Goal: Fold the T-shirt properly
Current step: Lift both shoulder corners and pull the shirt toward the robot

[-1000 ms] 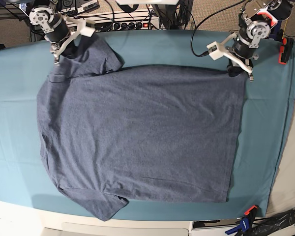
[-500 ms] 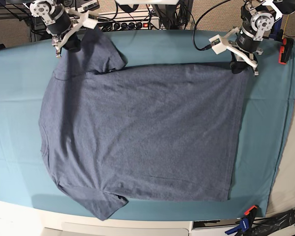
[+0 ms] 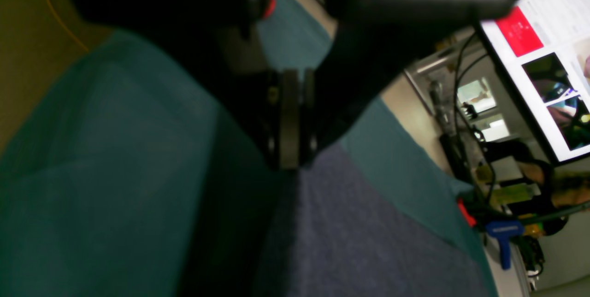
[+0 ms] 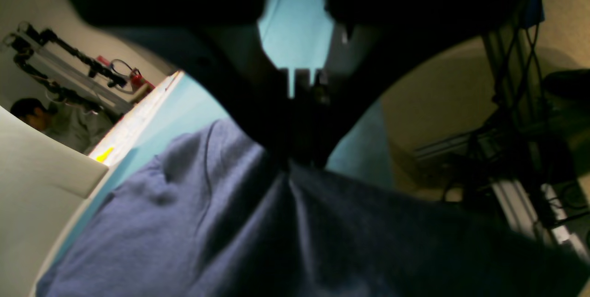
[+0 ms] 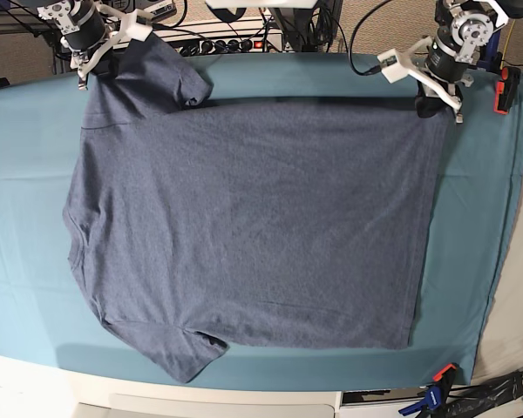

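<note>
Ok, T-shirt (image 5: 253, 218) flat on teal cloth (image 5: 26, 174), plain side up. Left gripper (image 5: 434, 106) pinched on far hem corner, right gripper (image 5: 89, 71) clamped on shoulder/sleeve edge, both corners lifted.

My own dark jaws blocked the pinched T-shirt (image 5: 244, 218) edge in both wrist views. The left wrist view was blurred; its monitor (image 3: 548, 57) ran off frame. A person (image 4: 32, 117) at the right wrist view's edge stayed indistinct.
</note>
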Controlling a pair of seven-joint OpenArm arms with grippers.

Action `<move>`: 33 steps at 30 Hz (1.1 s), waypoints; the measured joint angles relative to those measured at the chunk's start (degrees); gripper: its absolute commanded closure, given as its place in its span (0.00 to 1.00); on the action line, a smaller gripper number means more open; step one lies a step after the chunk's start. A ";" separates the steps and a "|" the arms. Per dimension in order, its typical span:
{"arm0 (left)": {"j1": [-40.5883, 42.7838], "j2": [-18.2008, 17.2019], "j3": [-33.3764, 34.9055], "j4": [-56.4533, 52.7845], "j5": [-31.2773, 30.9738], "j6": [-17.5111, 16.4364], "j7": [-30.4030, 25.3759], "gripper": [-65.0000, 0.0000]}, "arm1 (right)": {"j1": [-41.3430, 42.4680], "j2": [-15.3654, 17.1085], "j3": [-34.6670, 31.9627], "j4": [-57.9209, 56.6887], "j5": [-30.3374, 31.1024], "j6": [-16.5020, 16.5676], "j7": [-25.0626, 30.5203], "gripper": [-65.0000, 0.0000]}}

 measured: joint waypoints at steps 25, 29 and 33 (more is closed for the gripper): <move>9.75 -0.11 -0.17 3.54 2.82 0.20 2.82 1.00 | -9.75 0.02 0.11 0.37 -0.04 -0.13 -1.53 1.00; 11.89 -0.24 -0.22 5.77 3.26 1.14 3.28 1.00 | -12.35 0.04 0.17 3.04 -0.26 -0.15 -2.25 1.00; 13.66 -0.26 -0.22 7.37 5.01 1.27 4.94 1.00 | -13.20 0.17 0.17 6.56 0.00 -0.09 -3.43 1.00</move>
